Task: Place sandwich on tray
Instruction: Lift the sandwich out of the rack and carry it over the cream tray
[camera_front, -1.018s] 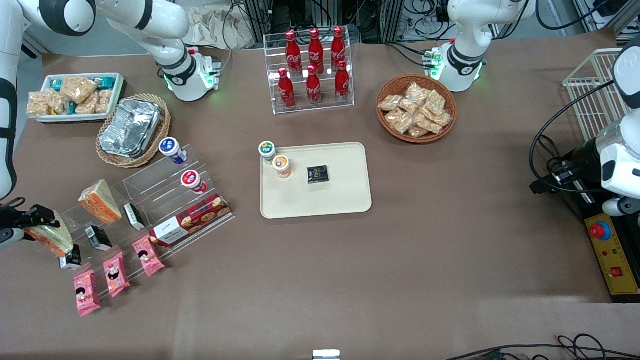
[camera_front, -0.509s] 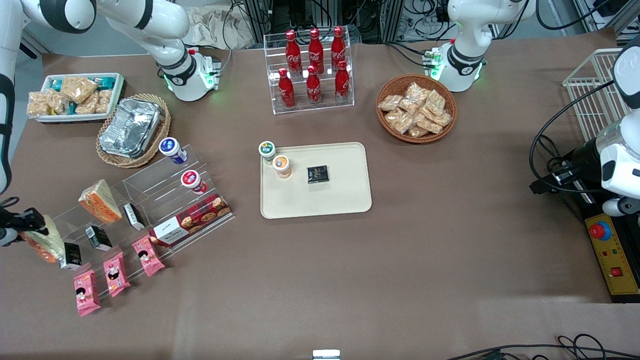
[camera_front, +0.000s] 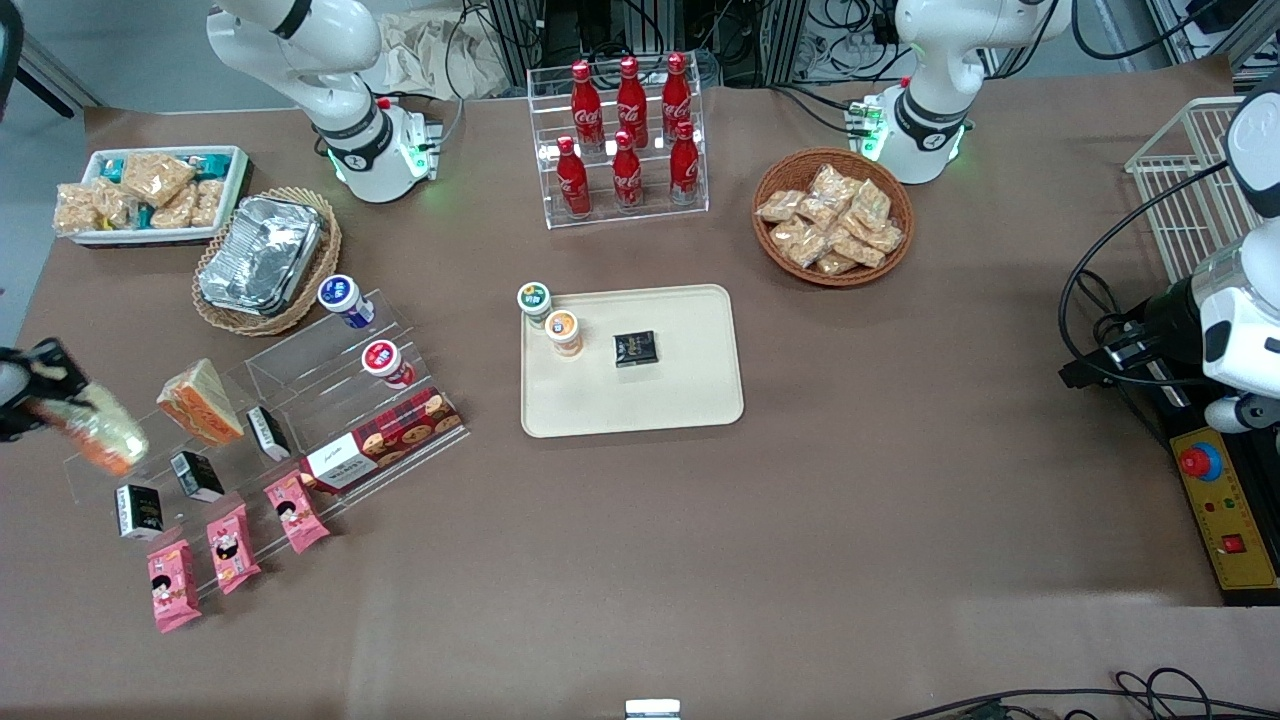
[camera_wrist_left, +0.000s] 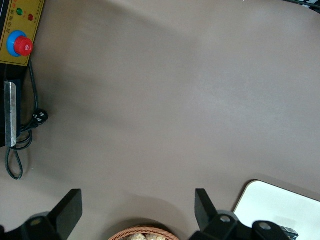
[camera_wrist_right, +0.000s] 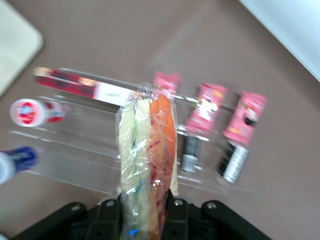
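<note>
Front view | gripper (camera_front: 45, 400) fingers clamp sandwich (camera_front: 100, 432) | tray (camera_front: 690, 390): cup (camera_front: 565, 332), black box (camera_front: 635, 348)

Six red cola bottles (camera_front: 628, 130) in the clear rack. Two sandwich wedges: one sandwich (camera_front: 100, 432) clamped in the gripper (camera_front: 48, 400) above the working arm's end of the table, one thicker wedge (camera_front: 199, 402) on the acrylic stand. Three pink snack packs (camera_front: 228, 545). Three small black boxes (camera_front: 196, 476) by the stand, one more black box (camera_front: 635, 348) on the tray (camera_front: 690, 400). Four cups: two on the stand (camera_front: 344, 300), two at the tray's corner (camera_front: 563, 332). One red biscuit box (camera_front: 385, 438). Two wicker baskets (camera_front: 833, 272), one foil container (camera_front: 260, 254), one white snack tray (camera_front: 232, 190).
</note>
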